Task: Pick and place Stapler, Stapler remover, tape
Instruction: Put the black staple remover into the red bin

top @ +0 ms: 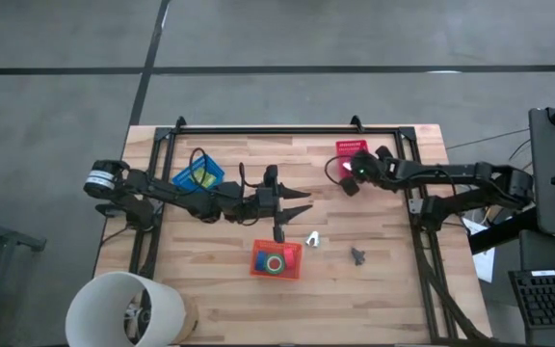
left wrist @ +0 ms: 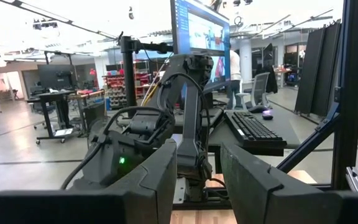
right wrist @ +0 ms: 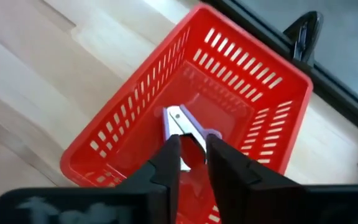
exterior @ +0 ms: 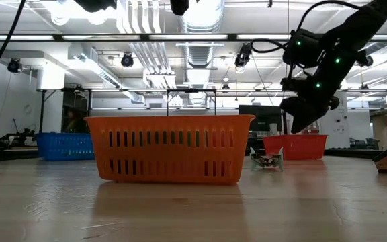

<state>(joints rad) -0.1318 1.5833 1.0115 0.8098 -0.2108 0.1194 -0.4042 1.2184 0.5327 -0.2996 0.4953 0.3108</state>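
A green tape roll point(top: 275, 262) with a pale centre is lying flat in an orange basket, on red, to one side of the left gripper point(top: 278, 231). A small silvery piece point(top: 312, 237) is resting on the table just beside that gripper, on the right arm's side; which tool it is cannot be told. A small dark piece point(top: 357, 255) is lying farther out, well apart from both grippers. A silver, lilac-edged piece point(right wrist: 178, 121) is showing directly ahead of the right gripper point(right wrist: 191, 146), over a red basket's floor.
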